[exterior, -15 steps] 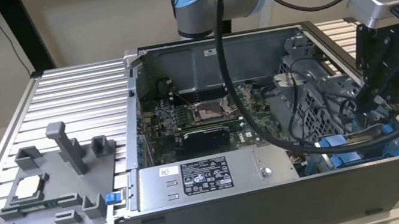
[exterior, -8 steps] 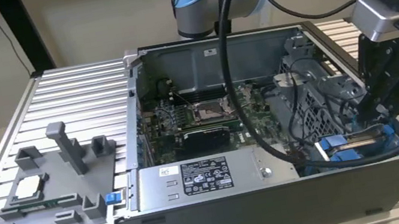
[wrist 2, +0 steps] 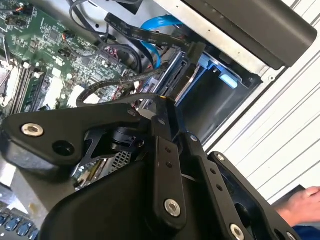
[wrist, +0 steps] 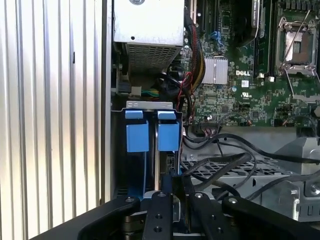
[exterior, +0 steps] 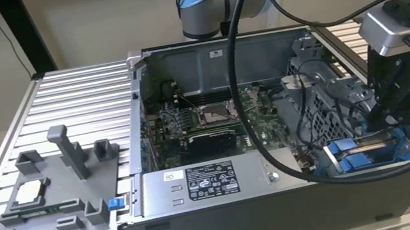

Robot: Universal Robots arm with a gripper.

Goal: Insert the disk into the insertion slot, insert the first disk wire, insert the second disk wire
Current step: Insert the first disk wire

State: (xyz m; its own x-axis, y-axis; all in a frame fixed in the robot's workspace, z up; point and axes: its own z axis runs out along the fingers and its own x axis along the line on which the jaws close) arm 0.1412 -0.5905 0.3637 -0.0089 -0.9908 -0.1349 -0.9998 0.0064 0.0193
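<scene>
**Jaws.** It cannot be told whether the jaws of the gripper (exterior: 381,123) are spread, pressed together or pinching anything. In both wrist views the gripper (wrist: 177,182) (wrist 2: 164,102) points into the open computer case (exterior: 249,226), at the near corner on the exterior view's right.

**Disk.** The disk (wrist: 168,136) stands on edge inside the insertion slot (wrist: 149,105), directly ahead of the jaws. Its blue carrier ends show side by side at the slot mouth.

**Wiring.** Black cables (wrist: 225,165) loop over a grey perforated cage (wrist: 260,175) just beside the jaws. In the second wrist view, a black flat connector lead (wrist 2: 150,34) and a blue cable (wrist 2: 155,25) lie beyond the gripper.

**Case interior.**
- The green motherboard (wrist: 250,90) lies beyond the slot.
- The grey labelled power-supply box (exterior: 200,184) sits beside the slot, along the near wall of the case.

**Surroundings.**
- The case rests on a ribbed aluminium surface (exterior: 77,99).
- A grey fixture tray (exterior: 51,191) lies on that surface, well apart from the gripper, on the exterior view's left.
- A person's hand (wrist 2: 302,202) shows at the edge of the second wrist view.
</scene>
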